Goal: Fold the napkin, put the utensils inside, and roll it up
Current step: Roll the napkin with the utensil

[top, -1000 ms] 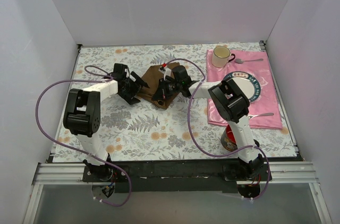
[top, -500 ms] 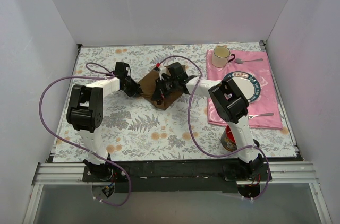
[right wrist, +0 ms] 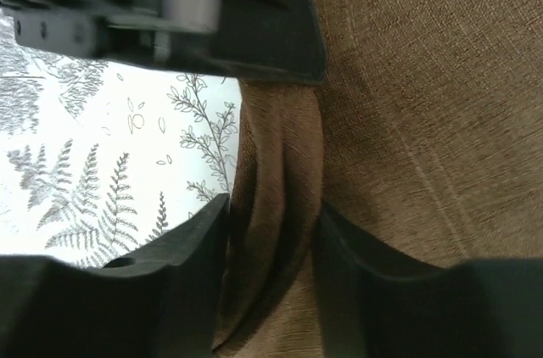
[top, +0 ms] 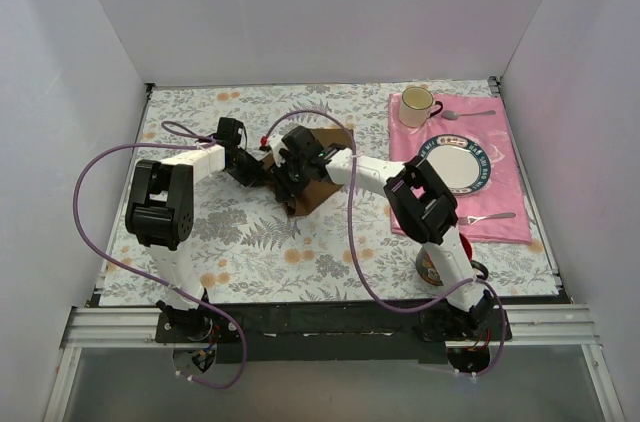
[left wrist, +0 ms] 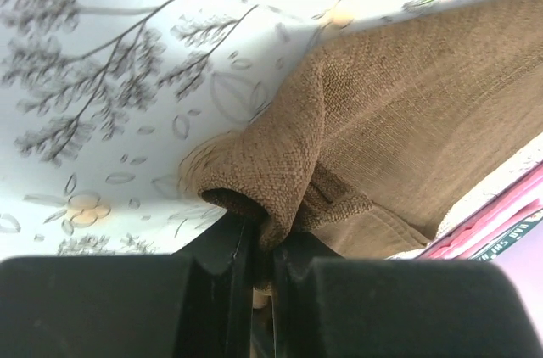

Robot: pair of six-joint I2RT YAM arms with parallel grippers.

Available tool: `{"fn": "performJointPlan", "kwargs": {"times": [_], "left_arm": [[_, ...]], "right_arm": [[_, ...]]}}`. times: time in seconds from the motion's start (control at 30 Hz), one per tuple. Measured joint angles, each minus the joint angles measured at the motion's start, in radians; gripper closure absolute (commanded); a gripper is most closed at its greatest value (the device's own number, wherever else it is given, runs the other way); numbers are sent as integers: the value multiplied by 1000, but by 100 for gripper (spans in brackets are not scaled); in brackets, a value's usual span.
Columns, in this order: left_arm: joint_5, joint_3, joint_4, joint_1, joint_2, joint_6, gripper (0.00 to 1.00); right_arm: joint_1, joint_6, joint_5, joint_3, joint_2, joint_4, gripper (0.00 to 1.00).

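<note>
napkin (top: 312, 194): coarse brown weave, bunched into a soft ridge mid-table on floral cloth (top: 250, 242). left gripper (left wrist: 261, 249) pinches a rolled fold, right gripper (right wrist: 273, 215) opens around the ridge (only left tight). vs 0.5 s ago, right gripper sits further left and the cloth is narrower.

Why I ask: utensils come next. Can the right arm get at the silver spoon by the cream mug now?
Probably not yet: the right hand is still partly open around a fold of the brown cloth napkin. The slim silver spoon lies uncovered on the pink rectangular placemat, so once released, the path looks free.
</note>
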Motion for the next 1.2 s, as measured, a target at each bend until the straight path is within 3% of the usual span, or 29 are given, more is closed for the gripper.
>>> {"fn": "performJointPlan", "kwargs": {"times": [0.2,0.33,0.53,0.57,0.67,0.7,0.77,0.83,0.87,0.93,1.03,1.2], "left_arm": [[-1,3,-39,-3,-3,-25,100],[-3,3,-57,-7,-10,-34,100],[-3,3,-84,-9,-16,-46,100],[-5,3,-83,-10,-17,-50,100],[-9,2,-77,-11,-17,-56,100],[-9,1,-76,-11,-17,-56,100],[-14,1,-72,-14,-18,-47,97],[-23,1,-71,-17,-23,-28,75],[-29,0,-69,-19,-27,-12,56],[-35,-7,-68,-20,-51,34,43],[-52,-36,-57,-22,-138,84,33],[-89,-56,-3,-22,-331,154,36]], "right_arm": [[100,-43,254,21,-9,-47,37],[144,-46,385,32,1,-61,39],[169,-29,510,34,11,-36,69],[170,-20,518,25,10,-20,80],[175,-4,537,-13,-4,27,99],[174,0,537,-24,-8,39,99],[167,3,518,-43,-17,61,99],[154,6,477,-64,-26,84,99],[140,13,433,-85,-35,108,99],[108,29,341,-123,-50,154,99],[26,84,122,-198,-68,257,99],[-112,187,-208,-248,-47,353,99]]}}
